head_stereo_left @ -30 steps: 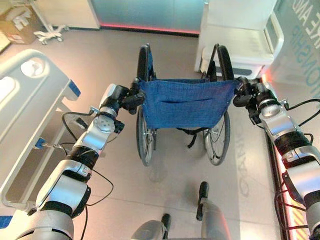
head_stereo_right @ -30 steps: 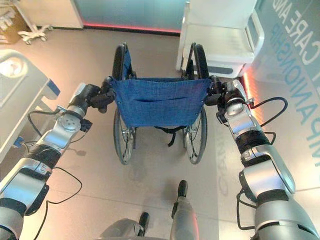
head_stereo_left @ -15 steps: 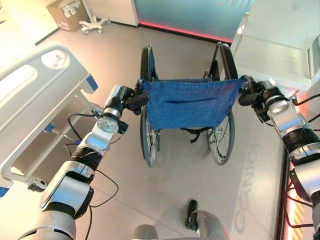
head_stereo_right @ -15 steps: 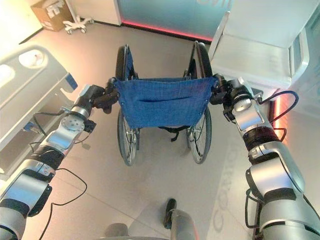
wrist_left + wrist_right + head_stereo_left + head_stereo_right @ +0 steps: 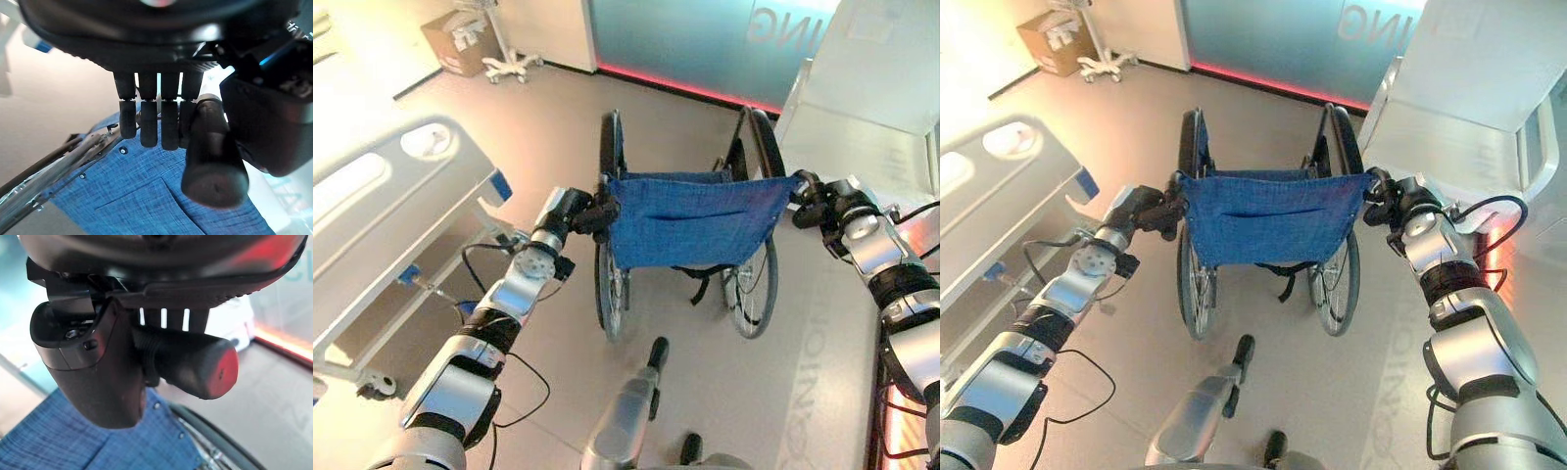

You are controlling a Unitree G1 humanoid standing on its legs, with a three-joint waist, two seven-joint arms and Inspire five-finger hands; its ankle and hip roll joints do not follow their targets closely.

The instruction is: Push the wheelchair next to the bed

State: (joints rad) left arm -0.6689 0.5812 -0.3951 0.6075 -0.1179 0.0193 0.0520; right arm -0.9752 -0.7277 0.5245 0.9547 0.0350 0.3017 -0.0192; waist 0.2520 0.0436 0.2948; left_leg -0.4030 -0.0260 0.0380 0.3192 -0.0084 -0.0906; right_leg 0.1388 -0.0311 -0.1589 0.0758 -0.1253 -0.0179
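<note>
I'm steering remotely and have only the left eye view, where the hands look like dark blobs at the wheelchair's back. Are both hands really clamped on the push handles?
Observer: Yes for the left hand: its wrist view shows the fingers curled over the left push handle.
Operator: And the right?
Observer: The right hand is wrapped round the right push handle; the grip's end sticks out past it.
Operator: How close is the bed?
Observer: The bed lies on the robot's left, apart from the wheelchair, with bare floor between them.
</note>
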